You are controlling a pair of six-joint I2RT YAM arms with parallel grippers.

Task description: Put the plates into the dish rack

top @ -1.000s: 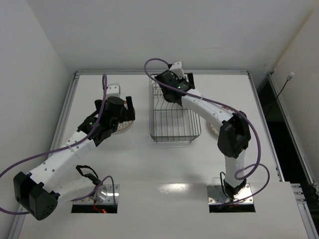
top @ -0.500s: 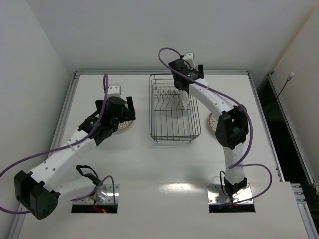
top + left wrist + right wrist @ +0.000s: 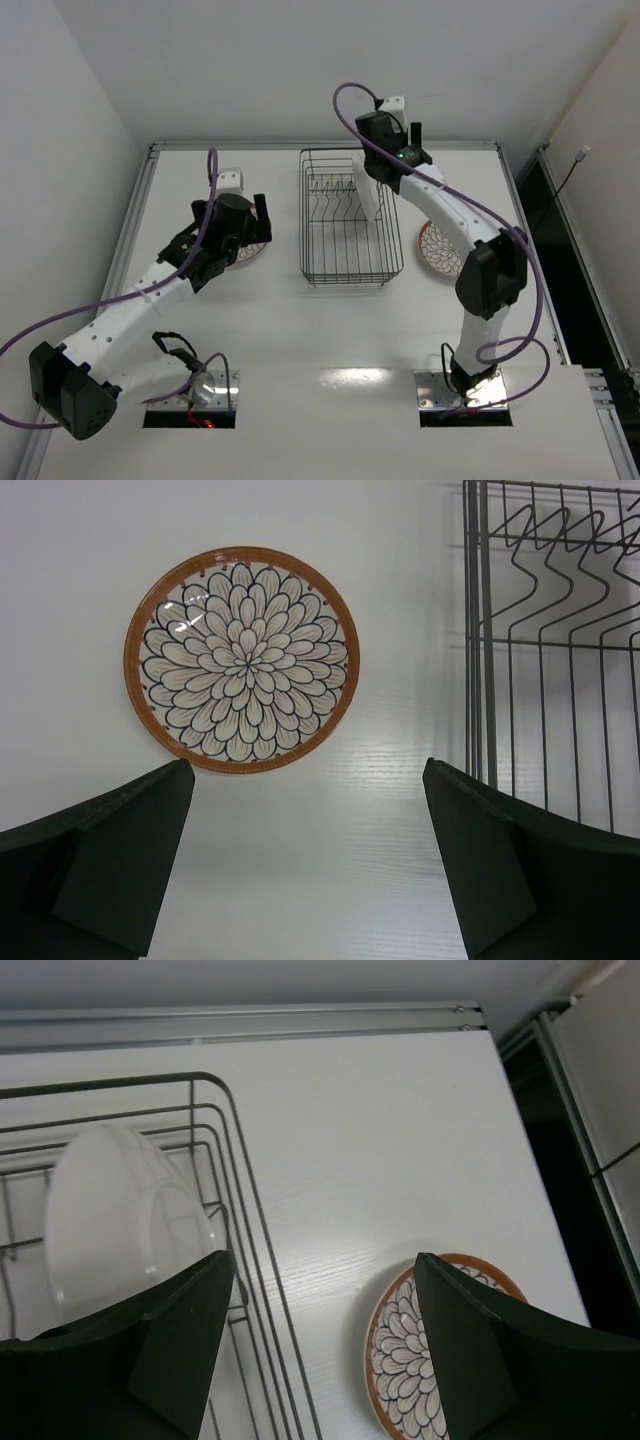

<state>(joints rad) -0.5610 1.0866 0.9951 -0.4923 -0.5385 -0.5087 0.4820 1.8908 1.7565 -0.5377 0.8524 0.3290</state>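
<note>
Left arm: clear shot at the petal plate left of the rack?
Probably yes. The left gripper hangs open over the plate, which lies flat on the table, apart from the dish rack, nothing between. The flat rim may be awkward to pinch.

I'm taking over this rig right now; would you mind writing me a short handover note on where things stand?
Left gripper: open, empty, hovering above a petal plate that lies flat on the table left of the rack.
Right gripper: open, empty, over the rack's far right side.
Done: the white plate sits on edge in the rack, pale underside showing.
Left: both patterned plates. The second petal plate lies flat on the table right of the rack.
</note>
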